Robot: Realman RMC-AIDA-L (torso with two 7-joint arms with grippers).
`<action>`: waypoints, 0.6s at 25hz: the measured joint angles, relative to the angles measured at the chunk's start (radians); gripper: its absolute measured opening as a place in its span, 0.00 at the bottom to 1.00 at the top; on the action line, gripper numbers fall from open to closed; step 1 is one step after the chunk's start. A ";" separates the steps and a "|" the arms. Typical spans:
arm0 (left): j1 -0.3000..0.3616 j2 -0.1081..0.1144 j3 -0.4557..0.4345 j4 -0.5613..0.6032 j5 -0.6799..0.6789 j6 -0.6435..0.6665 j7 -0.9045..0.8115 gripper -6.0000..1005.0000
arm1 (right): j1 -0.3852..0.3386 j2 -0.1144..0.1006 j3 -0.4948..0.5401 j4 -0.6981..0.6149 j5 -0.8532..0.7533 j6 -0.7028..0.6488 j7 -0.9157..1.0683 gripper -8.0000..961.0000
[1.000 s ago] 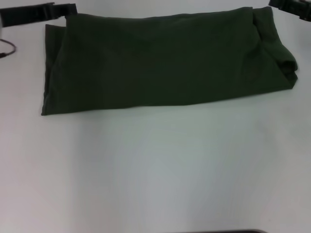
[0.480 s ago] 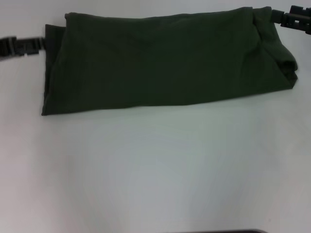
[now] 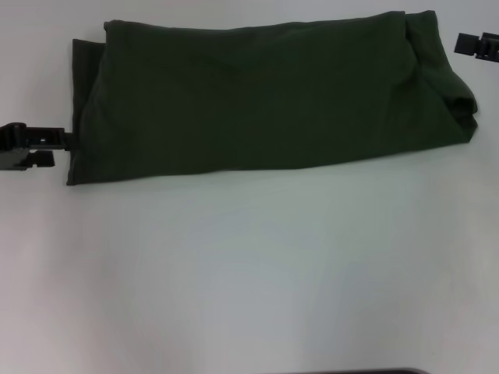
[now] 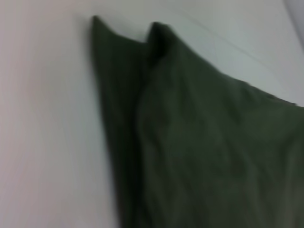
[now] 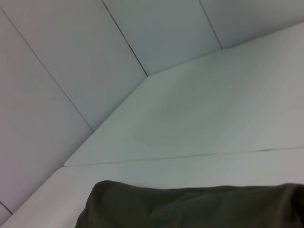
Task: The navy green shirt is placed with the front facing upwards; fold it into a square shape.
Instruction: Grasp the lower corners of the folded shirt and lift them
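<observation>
Shirt (image 3: 265, 97) in neither arm's jaws.

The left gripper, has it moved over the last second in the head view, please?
Yes. The left gripper has come toward the robot along the shirt's left edge, from beside its far corner to near its front corner.

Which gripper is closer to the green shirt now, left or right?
Left. The left gripper almost touches the navy green shirt at its left edge; the right gripper is apart, beside its far right corner.
</observation>
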 joint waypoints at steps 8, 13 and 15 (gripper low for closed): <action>-0.031 0.010 0.005 -0.135 0.022 -0.135 -0.036 0.72 | -0.013 0.001 0.004 0.000 -0.001 -0.004 0.017 0.97; -0.059 0.015 0.011 -0.194 0.023 -0.175 -0.037 0.72 | -0.013 0.002 0.002 -0.001 -0.001 -0.009 0.017 0.97; -0.065 0.015 0.014 -0.202 0.023 -0.188 -0.042 0.72 | -0.013 0.001 0.004 -0.001 -0.001 -0.013 0.017 0.97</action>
